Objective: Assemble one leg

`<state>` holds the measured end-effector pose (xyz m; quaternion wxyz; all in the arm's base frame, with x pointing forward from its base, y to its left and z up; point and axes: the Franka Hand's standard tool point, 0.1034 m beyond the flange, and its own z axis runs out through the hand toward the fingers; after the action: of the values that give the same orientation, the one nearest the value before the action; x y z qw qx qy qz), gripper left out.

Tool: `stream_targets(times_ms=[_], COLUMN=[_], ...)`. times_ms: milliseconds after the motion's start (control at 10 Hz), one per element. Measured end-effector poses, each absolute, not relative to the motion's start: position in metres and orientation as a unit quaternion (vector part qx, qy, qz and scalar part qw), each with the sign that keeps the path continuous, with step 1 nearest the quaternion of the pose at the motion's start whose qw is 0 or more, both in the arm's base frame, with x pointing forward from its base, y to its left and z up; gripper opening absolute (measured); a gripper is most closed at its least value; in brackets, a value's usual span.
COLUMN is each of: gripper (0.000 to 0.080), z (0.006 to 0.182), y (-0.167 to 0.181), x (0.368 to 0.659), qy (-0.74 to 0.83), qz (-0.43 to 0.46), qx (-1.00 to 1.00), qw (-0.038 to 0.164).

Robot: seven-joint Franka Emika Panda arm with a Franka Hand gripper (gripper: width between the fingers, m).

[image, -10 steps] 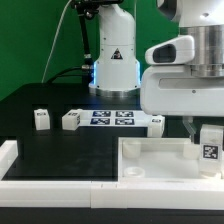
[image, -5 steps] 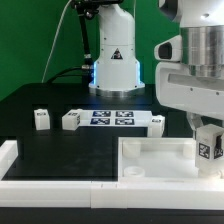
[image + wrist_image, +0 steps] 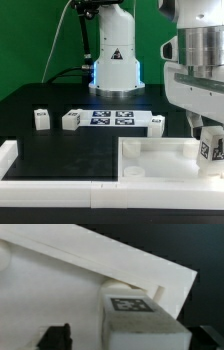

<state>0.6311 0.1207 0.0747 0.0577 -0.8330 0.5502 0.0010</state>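
My gripper (image 3: pixel 206 134) is at the exterior view's right, open around a white leg (image 3: pixel 211 149) with a black-and-white tag on its side. The leg stands upright at the near right corner of the large white tray-shaped part (image 3: pixel 150 158). In the wrist view the leg (image 3: pixel 140 322) sits between my dark fingers (image 3: pixel 56 336), with my gripper (image 3: pixel 130 341) right over it and the tray's raised rim (image 3: pixel 110 260) behind it. The leg's foot and how it meets the tray are hidden.
Three more white legs lie on the black table: two at the exterior view's left (image 3: pixel 41 119) (image 3: pixel 71 120) and one (image 3: pixel 156 122) right of the marker board (image 3: pixel 110 118). The robot base (image 3: pixel 114 65) stands behind. A white block (image 3: pixel 8 152) sits at the near left edge.
The hand has shifted toward the exterior view's right and turned a little. The leg has stayed at the tray's corner, moving only slightly right.
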Motion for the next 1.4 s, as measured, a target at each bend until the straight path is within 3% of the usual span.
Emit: stream_targets(times_ms=[100,200,1100,1400], gripper=[0.0619,0.064,0.0649,0.0612], z=[0.0747,0.075,0.072,0.0716], y=[0.1211,0.1221,0.1187,0.1175], x=[0.631,0.6309,0.6339,0.6343], qy=[0.521,0.459,-0.07,-0.1], qz=[-0.001,-0.004,-0.027,-0.03], qx=[-0.851,-0.887,-0.997,-0.994], qw=[0.057,0.056,0.027,0.026])
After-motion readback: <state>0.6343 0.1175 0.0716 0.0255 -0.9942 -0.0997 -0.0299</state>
